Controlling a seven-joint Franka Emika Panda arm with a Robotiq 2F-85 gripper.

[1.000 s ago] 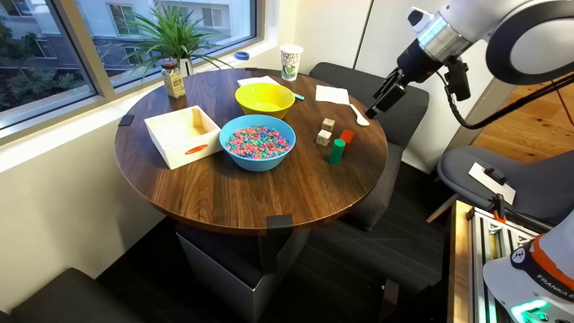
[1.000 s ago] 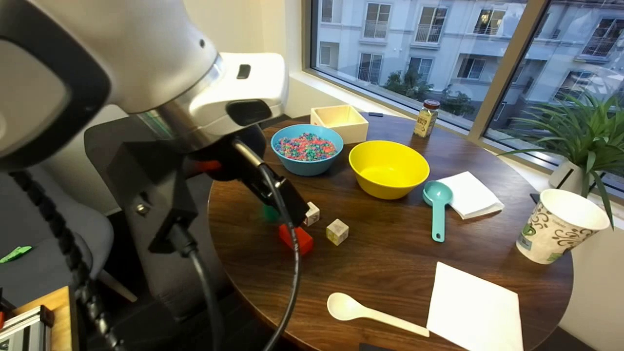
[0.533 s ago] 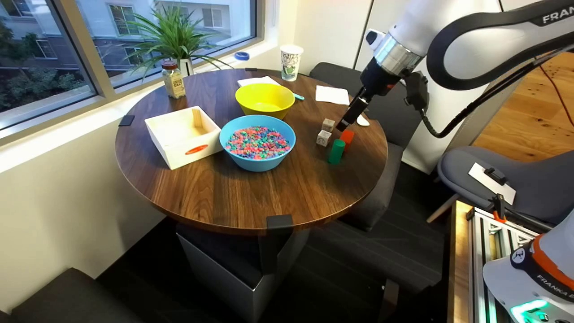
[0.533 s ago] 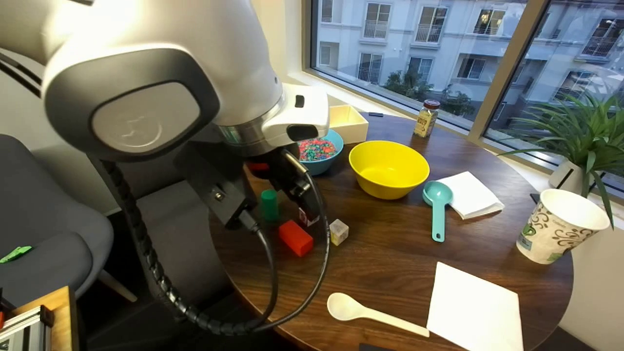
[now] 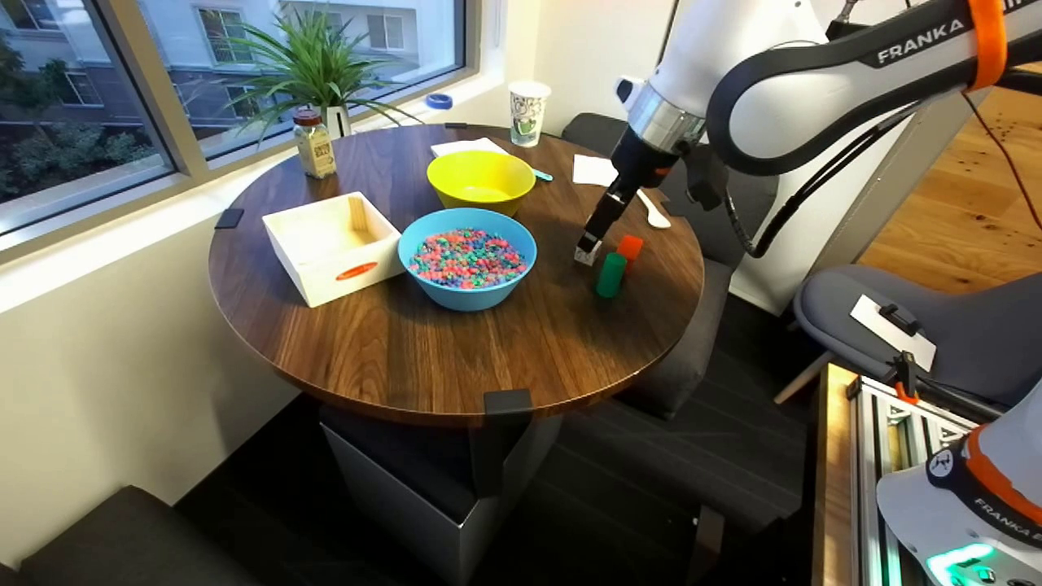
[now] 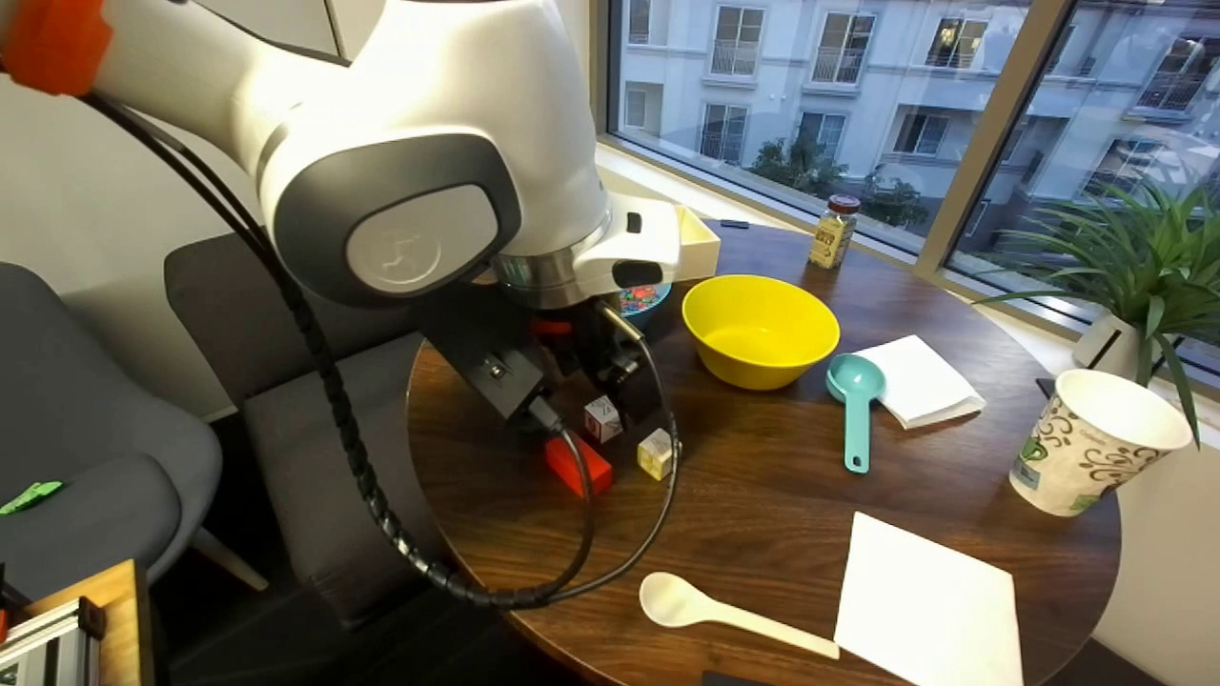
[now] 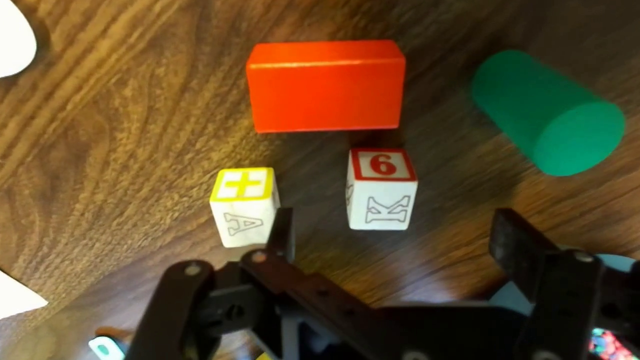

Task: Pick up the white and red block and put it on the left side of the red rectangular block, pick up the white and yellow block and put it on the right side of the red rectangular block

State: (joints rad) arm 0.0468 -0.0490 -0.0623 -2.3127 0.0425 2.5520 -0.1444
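The white and red block (image 7: 382,195) lies on the table beside the red rectangular block (image 7: 327,90); a small gap separates them. The white and yellow block (image 7: 244,215) lies left of it in the wrist view. An exterior view also shows the white and red block (image 6: 602,419), the white and yellow block (image 6: 656,453) and the red block (image 6: 579,467). My gripper (image 7: 395,237) is open and empty above the blocks, one finger overlapping the white and yellow block's edge in the picture. In an exterior view the gripper (image 5: 588,242) hides the white and yellow block.
A green cylinder (image 7: 550,115) stands close to the red block. A blue bowl of colored beads (image 5: 468,297), a yellow bowl (image 5: 480,195) and a wooden box (image 5: 334,281) stand on the table. A white spoon (image 6: 686,605), a napkin (image 6: 934,600) and a paper cup (image 6: 1091,448) lie farther off.
My gripper has moved from beyond the table's edge side, leftward and down in an exterior view, to over the small blocks. The blocks have not moved.
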